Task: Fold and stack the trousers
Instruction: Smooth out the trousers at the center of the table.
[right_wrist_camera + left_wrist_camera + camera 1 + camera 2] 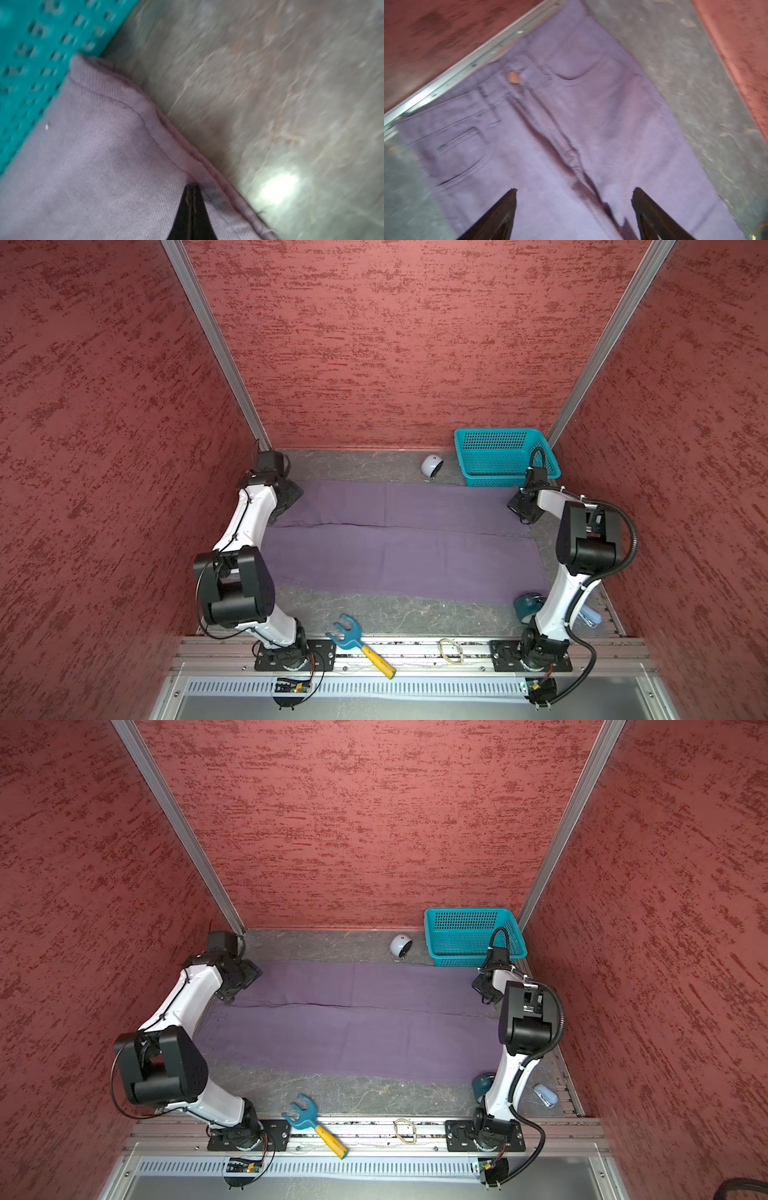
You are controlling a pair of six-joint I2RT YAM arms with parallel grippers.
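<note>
Trousers (399, 556) flat on tabletop (374, 614), teal basket (498, 432) touching one hem corner; left fingers (502, 209) wide above waist, right fingers (185, 214) closed at that hem.

The trousers (399, 556) are matt purple cloth with a fine twill rib; their button (513, 77) looks smooth. The basket (494, 480) is perforated teal plastic. The tabletop (374, 614) is marbled, faintly glossy; the walls (415, 344) are rough

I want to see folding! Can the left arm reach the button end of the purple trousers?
Probably yes: the left gripper hangs open right over the trousers near their button, with nothing between.
</note>
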